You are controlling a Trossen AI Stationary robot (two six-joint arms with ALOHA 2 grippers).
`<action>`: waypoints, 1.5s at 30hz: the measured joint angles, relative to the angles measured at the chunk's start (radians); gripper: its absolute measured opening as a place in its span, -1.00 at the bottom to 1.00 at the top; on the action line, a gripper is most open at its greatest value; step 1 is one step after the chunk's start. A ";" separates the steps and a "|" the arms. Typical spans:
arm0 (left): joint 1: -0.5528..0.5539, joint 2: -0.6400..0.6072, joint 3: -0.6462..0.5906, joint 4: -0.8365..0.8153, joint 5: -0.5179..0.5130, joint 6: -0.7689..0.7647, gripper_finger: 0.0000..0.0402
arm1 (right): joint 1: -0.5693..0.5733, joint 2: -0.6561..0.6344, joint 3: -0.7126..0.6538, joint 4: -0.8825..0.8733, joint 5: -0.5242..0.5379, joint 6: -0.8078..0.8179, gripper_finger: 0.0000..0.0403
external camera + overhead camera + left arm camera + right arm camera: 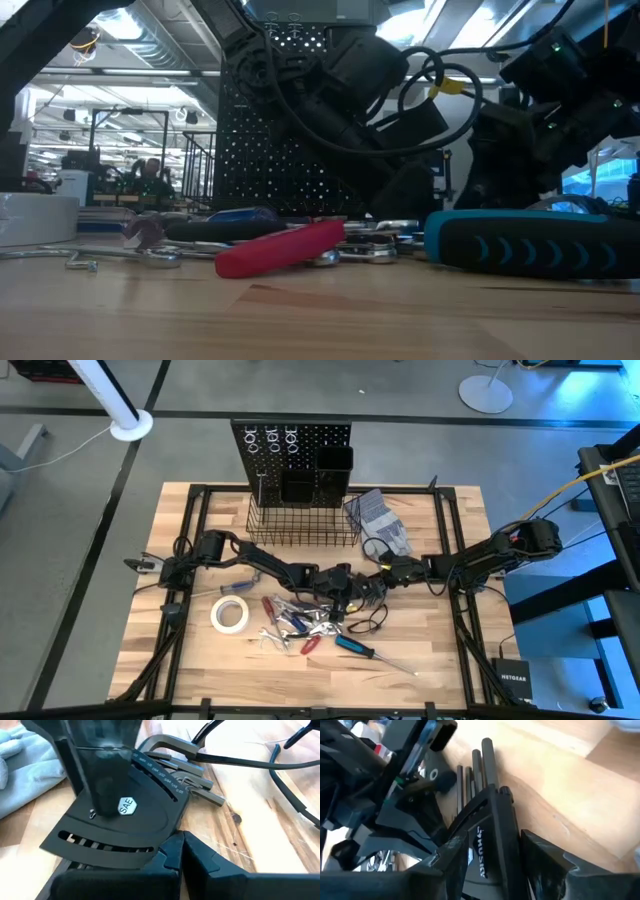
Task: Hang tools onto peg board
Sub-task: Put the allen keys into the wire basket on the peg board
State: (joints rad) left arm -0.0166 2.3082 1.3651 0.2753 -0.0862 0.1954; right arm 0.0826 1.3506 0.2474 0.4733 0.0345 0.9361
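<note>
A black fan-shaped hex key set (125, 820), marked SAE, is held up near the table's middle with its dark keys (477, 770) fanned out. My left gripper (340, 588) and my right gripper (378, 578) meet over it, each shut on its plastic holder. Beside it on the wood lies the pile of silver wrenches and red- and blue-handled tools (298, 622), with the white tape roll (229, 613) to its left. The black peg board (290, 445) stands upright at the far edge, with silver hooks, box bins and a wire basket (300, 525) at its base. My left gripper pinches the holder's edge (167, 851) between its two fingers; the holder is tilted up at its other end. My right gripper has the holder's end by the Husky lettering (485, 850) between its fingers, coming from the table's right. One of its fingers (100, 775) stands on the holder's top face.
Grey work gloves (380, 520) lie right of the basket. A blue-handled screwdriver (362, 650) lies toward the near edge, and its handle (530, 245) and a red handle (280, 248) show in the low view. Black cables (280, 775) trail across the wood by the grippers.
</note>
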 joint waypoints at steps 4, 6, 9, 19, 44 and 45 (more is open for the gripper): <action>0.000 0.000 0.000 0.010 -0.004 0.030 -0.99 | 0.000 0.000 0.000 0.001 -0.004 -0.024 -0.12; 0.000 0.000 0.000 0.014 -0.004 0.046 -0.99 | 0.000 0.000 0.000 0.000 -0.002 -0.028 -0.12; -0.006 -0.006 0.000 0.014 -0.002 0.079 -0.99 | 0.001 0.000 0.001 -0.029 0.002 -0.029 -0.12; -0.041 -0.073 -0.004 -0.046 -0.002 0.179 -0.99 | 0.007 -0.003 0.008 -0.093 -0.002 -0.029 -0.12; 0.022 -0.092 0.329 -0.784 -0.020 0.227 -0.33 | 0.004 -0.002 0.004 -0.103 -0.027 -0.081 -0.12; 0.029 -0.088 0.329 -0.787 -0.004 0.228 -0.34 | 0.004 -0.002 0.004 -0.103 -0.027 -0.082 -0.12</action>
State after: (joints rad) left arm 0.0129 2.2198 1.6943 -0.5117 -0.0904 0.4235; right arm 0.0864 1.3483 0.2516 0.3702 0.0078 0.8537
